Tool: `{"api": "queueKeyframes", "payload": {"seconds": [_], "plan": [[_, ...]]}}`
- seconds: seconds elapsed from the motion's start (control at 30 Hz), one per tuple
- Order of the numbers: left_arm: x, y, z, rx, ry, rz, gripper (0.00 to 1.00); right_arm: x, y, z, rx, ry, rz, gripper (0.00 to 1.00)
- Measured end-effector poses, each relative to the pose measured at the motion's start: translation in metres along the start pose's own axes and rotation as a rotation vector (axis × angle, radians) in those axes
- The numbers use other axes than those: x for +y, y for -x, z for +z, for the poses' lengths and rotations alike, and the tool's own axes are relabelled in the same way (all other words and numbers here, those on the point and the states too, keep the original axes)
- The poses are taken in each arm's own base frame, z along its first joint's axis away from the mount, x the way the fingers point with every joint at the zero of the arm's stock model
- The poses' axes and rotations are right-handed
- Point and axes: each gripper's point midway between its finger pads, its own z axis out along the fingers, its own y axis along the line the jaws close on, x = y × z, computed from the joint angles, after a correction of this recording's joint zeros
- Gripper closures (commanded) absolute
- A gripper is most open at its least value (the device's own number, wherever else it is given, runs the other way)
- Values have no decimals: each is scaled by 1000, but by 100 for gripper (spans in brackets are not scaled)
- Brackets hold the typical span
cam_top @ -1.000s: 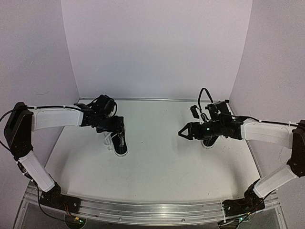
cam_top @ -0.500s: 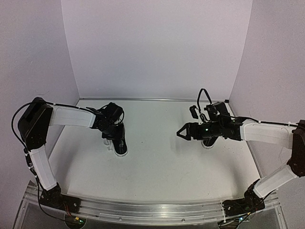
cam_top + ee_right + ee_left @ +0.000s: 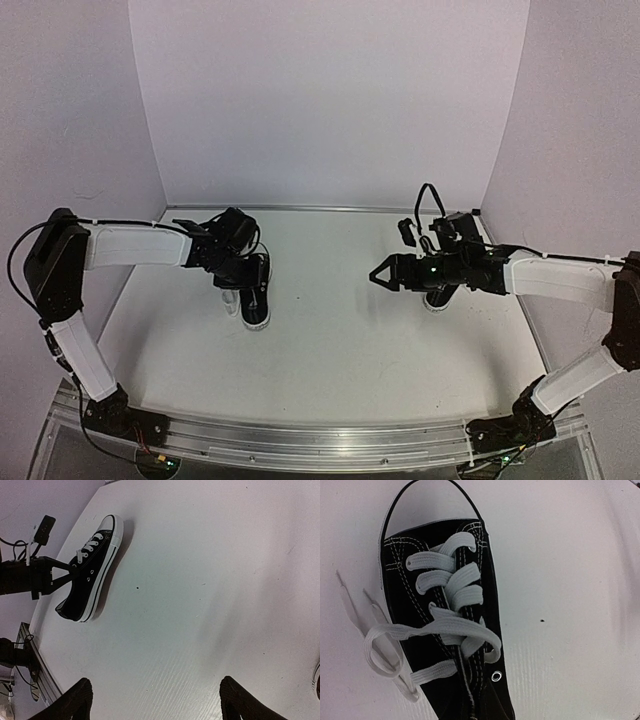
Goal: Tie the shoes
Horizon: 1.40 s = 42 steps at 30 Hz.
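One black shoe [image 3: 256, 312] with a white sole and toe cap lies on the table's left side, toe toward the far edge. In the left wrist view it [image 3: 420, 645] fills the frame, white laces [image 3: 455, 590] threaded but untied, loose ends [image 3: 375, 647] trailing onto the table. My left gripper [image 3: 254, 286] hangs right over it; the right wrist view shows it [image 3: 74, 566] shut, tips meeting at the laces, though whether a lace is pinched is hidden. The other shoe [image 3: 437, 300] sits mostly hidden under my right arm. My right gripper [image 3: 384, 273] [image 3: 160, 705] hovers open, holding nothing.
White table [image 3: 330, 360] with pale walls at the back and both sides. A metal rail [image 3: 320, 440] runs along the near edge by the arm bases. A black cable [image 3: 425, 200] loops above the right wrist.
The left gripper went from open to shut over the shoe's laces, and its arm shifted slightly. The right gripper edged a little to the left, still open.
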Motion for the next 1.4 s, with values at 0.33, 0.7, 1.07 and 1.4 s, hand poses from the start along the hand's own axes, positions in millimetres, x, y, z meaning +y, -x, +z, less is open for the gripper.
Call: {"api": "queueKeyframes", "payload": {"seconds": [0.33,0.7,1.07,1.4], "plan": [[-76,-43,-33,9,-159,93,100,3,-1,1,-2,14,10,17],[-122,-106,-16,90,-212,154,99,0,-13,4,23,10,24,18],[-153,-111,-17,73,-276,138,13,1,-23,15,54,16,25,19],[-118,-66,-73,-71,-381,94,0,20,-51,43,127,66,21,21]]}}
